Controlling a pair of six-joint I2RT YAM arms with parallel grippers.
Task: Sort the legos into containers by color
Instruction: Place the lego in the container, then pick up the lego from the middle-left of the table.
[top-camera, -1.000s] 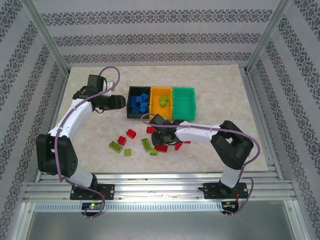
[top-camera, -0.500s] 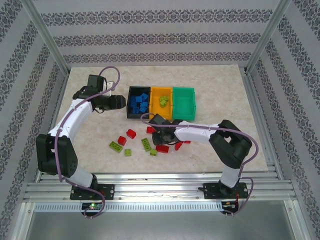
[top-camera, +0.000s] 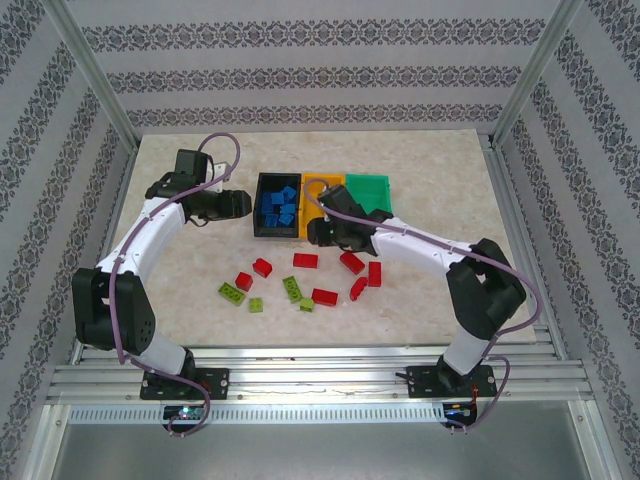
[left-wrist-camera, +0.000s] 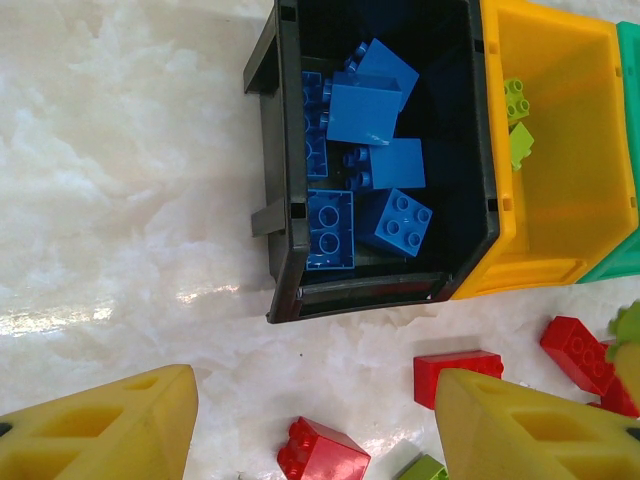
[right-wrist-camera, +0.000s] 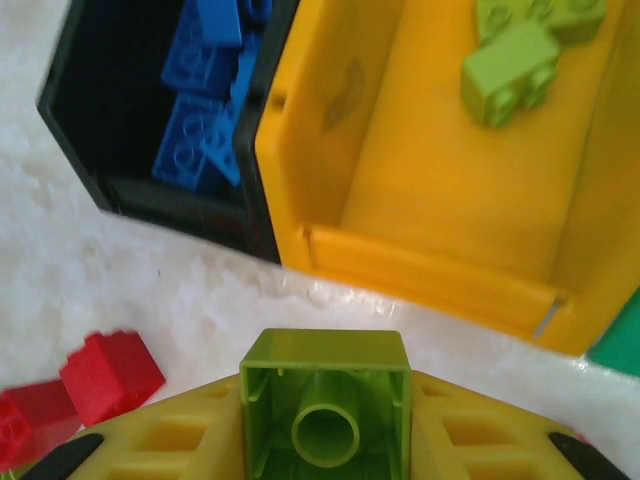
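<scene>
My right gripper (right-wrist-camera: 325, 400) is shut on a lime green lego (right-wrist-camera: 325, 375), its hollow underside facing the camera. It hangs just in front of the orange-yellow container (right-wrist-camera: 440, 270), which holds lime legos (right-wrist-camera: 510, 65). From above, that right gripper (top-camera: 318, 232) is at the orange-yellow container's (top-camera: 322, 232) near wall. The black container (top-camera: 260, 205) holds blue legos (top-camera: 280, 205); the green container (top-camera: 370, 212) stands on the right. My left gripper (top-camera: 235, 203) hovers left of the black container. In its wrist view the left gripper (left-wrist-camera: 315, 390) is open, nothing between its fingers.
Loose red legos (top-camera: 305, 260) (top-camera: 351, 262) (top-camera: 324, 297) and lime ones (top-camera: 234, 291) (top-camera: 292, 288) lie on the table in front of the containers. Below the left gripper sit a red lego (left-wrist-camera: 322, 455) and another (left-wrist-camera: 458, 375). A metal frame borders the table.
My right gripper has risen from among the red legos with the lime lego and moved back to the orange-yellow container's front. The left arm has stayed still.
</scene>
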